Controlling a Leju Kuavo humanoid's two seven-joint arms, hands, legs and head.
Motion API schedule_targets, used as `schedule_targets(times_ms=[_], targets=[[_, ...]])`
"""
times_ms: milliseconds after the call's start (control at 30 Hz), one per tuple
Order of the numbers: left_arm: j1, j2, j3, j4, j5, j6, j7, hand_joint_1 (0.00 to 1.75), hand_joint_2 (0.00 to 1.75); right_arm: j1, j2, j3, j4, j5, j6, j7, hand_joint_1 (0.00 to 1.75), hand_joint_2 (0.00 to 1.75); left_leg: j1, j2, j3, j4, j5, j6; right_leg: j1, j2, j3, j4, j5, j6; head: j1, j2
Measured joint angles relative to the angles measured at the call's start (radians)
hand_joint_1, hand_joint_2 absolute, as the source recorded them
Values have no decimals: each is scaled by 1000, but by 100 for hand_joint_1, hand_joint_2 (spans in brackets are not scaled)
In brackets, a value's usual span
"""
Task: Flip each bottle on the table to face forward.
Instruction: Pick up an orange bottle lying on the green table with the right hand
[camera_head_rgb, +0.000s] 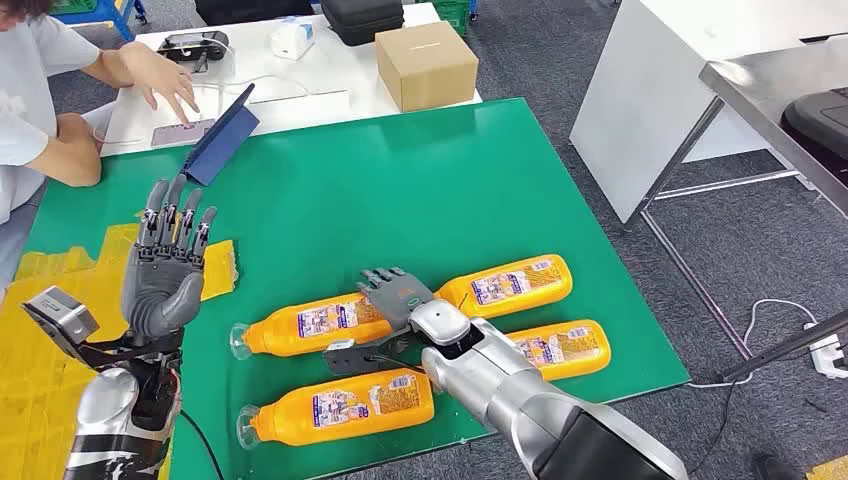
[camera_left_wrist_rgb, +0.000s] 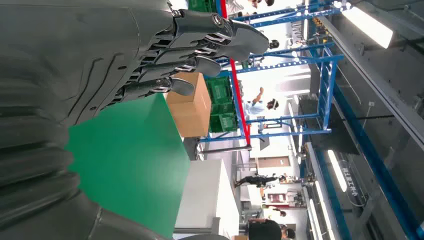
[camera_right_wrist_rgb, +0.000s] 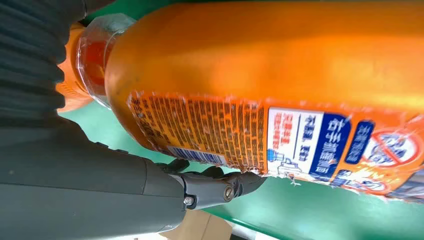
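head view: four orange bottles lie flat on the green table (camera_head_rgb: 400, 180), orange inside; right hand (camera_head_rgb: 395, 300) rests on the upper-left bottle (camera_head_rgb: 310, 325), grasp unclear. left hand (camera_head_rgb: 165, 265) raised, fingers spread, holding nothing. cardboard box (camera_head_rgb: 425, 65) beyond.
left wrist view: blue racking (camera_left_wrist_rgb: 320, 75), distant people.
right wrist view: barcode label (camera_right_wrist_rgb: 200, 135) close up, fingers (camera_right_wrist_rgb: 220, 187) beneath the bottle.

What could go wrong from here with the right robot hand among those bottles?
The right robot hand lies over the middle bottle, whose base sits close to the far bottle's cap end; turning it could knock that neighbour. The forearm hangs over the right bottle and near bottle, so pulling back might drag them.
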Motion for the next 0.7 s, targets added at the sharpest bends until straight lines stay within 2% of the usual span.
schedule_targets(times_ms=[133, 367, 700], targets=[[-6, -1, -6, 3, 0, 0, 0, 0, 175, -3, 4, 0, 9, -2, 19, -1, 0, 175, 0, 0, 0, 0, 0, 0, 0, 0, 0, 0, 0, 0, 0, 0], [-35, -5, -30, 30, 11, -12, -8, 0, 175, -25, 11, 9, 40, 20, 131, -5, 0, 175, 0, 0, 0, 0, 0, 0, 0, 0, 0, 0, 0, 0, 0, 0], [-54, -15, -53, 45, 13, -14, -11, 0, 175, -41, 16, 26, 66, 27, 143, -1, 0, 175, 0, 0, 1, 0, 0, 0, 0, 0, 1, 0, 0, 0, 0, 0]])
